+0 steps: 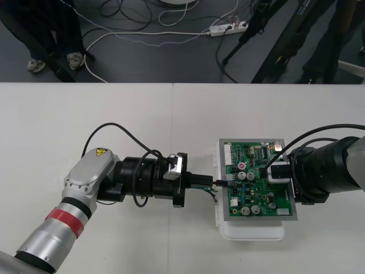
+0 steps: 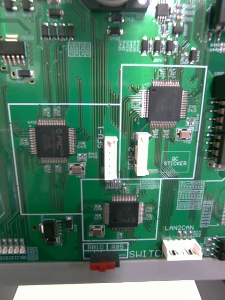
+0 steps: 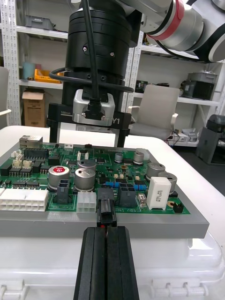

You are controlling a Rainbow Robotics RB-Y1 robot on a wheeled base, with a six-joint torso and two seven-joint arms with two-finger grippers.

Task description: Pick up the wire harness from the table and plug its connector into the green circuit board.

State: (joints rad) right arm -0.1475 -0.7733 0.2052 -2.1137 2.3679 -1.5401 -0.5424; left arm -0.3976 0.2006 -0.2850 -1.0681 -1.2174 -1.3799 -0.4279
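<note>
The green circuit board lies in a grey frame on a white base. My left gripper is level with the board's left edge and shut on the harness wires just behind the small black plug. The plug's front end sits in a black header on that edge and looks pushed in. Loose wires trail beneath the fingers. My right gripper is lowered at the board's right edge, its fingers wide apart and holding nothing.
Tall capacitors, a white relay and white headers stand on the board near the plug. A red switch sits on the board's edge. Bare table stretches left of the board and behind it.
</note>
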